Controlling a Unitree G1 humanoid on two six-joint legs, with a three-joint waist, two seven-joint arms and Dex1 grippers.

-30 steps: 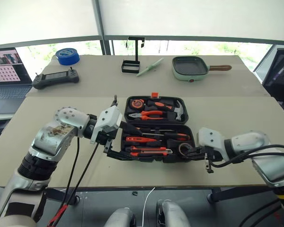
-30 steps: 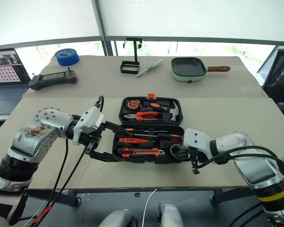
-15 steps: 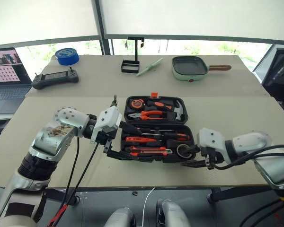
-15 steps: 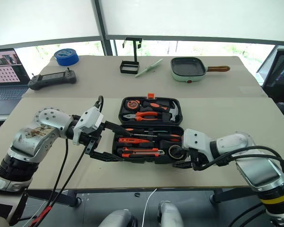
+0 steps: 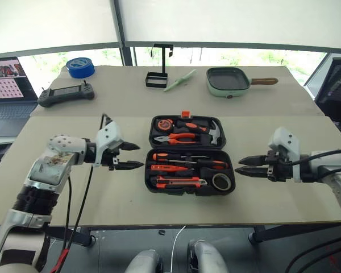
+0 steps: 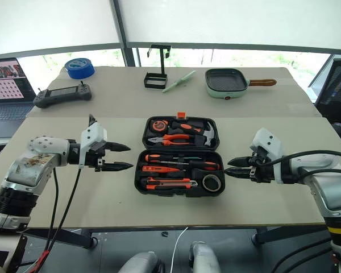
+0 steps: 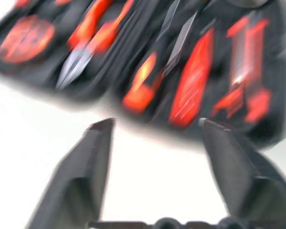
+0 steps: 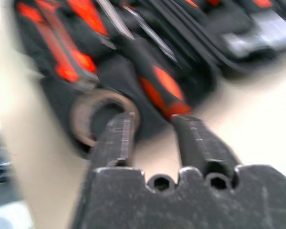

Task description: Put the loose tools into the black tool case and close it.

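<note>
Lying open at the middle of your tan table, the black plastic hinged tool case holds its orange-handled tools and small dark tape roll. Your left gripper hovers just left of it, jaws parted and empty. Your right gripper hovers just right, jaws narrowly apart, holding nothing.

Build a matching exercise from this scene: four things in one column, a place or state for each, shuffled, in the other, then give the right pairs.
Things:
1. black tool case
2. small dark tape roll
3. big blue tape roll
4. pale green square pan

Places or states:
A. far table, by the laptop
B. lying open between the left gripper and right gripper
C. far table, brown handle pointing right
D. in the near right corner of the case

Pairs: 1-B, 2-D, 3-A, 4-C
</note>
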